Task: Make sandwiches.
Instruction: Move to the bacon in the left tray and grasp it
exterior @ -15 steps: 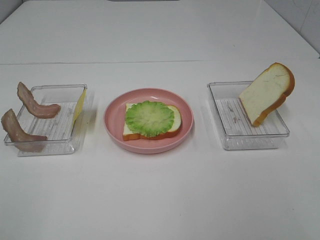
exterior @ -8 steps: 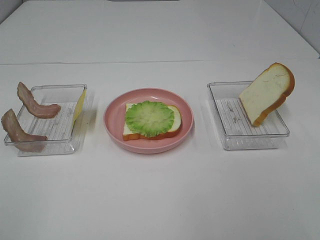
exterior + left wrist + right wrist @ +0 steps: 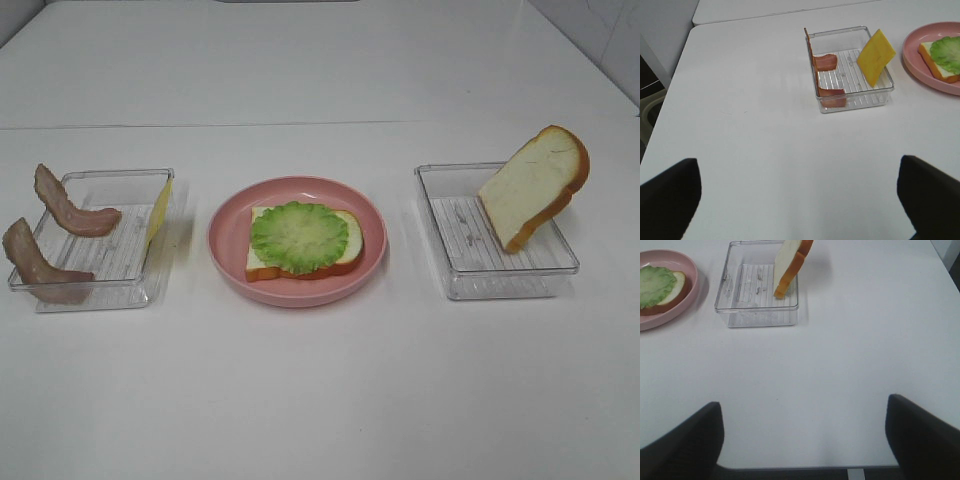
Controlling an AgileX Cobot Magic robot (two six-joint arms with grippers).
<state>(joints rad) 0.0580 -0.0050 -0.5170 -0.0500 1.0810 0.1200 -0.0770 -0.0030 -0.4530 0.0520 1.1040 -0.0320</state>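
Note:
A pink plate (image 3: 225, 250) in the middle holds one bread slice (image 3: 351, 240) with ruffled green lettuce (image 3: 298, 236) on top. A second bread slice (image 3: 533, 185) leans upright in the right clear tray (image 3: 500, 285). Two bacon strips (image 3: 72, 212) (image 3: 38, 266) hang over the left clear tray's (image 3: 120, 175) far-left rim, and a yellow cheese square (image 3: 158, 212) leans on its right wall. Neither gripper shows in the exterior high view. The left gripper (image 3: 800, 200) is open, well short of the bacon tray (image 3: 855, 102). The right gripper (image 3: 805, 440) is open, short of the bread tray (image 3: 757, 320).
The white table (image 3: 320, 400) has a seam line across the back. Its left edge shows in the left wrist view (image 3: 670, 90), and its front and right edges in the right wrist view (image 3: 940, 270). The plate also shows in both wrist views (image 3: 920, 70) (image 3: 670, 315).

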